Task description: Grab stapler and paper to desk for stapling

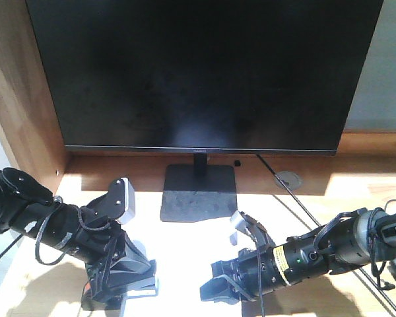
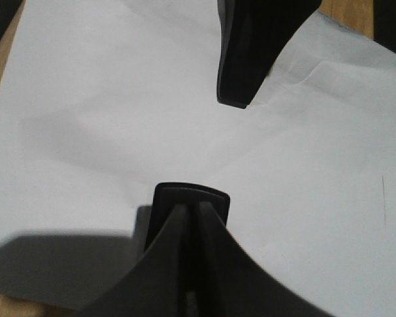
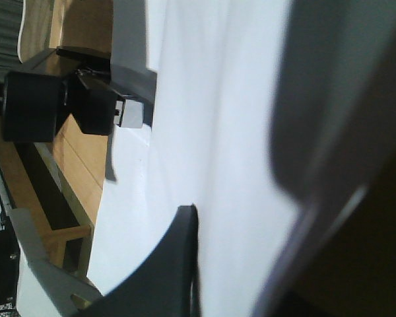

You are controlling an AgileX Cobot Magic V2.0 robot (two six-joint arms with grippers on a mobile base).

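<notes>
The white paper (image 2: 105, 119) lies flat on the honey wood desk (image 1: 356, 183) in front of the monitor; sun glare washes it out in the front view. My left gripper (image 2: 211, 148) hovers over the sheet, closed on the black stapler. My right gripper (image 3: 244, 191) is also low at the paper (image 3: 211, 99), closed on it, with one finger (image 3: 175, 264) sharp and the other a blur at the right edge. In the front view the left gripper (image 1: 122, 298) and right gripper (image 1: 214, 290) face each other near the front edge. The stapler is in view at the left gripper.
A large black monitor (image 1: 198, 72) on a flat black stand (image 1: 199, 193) fills the back of the desk. A round cable grommet (image 1: 288, 178) with cables sits behind the right arm. A wooden side wall (image 1: 26, 99) rises at the left.
</notes>
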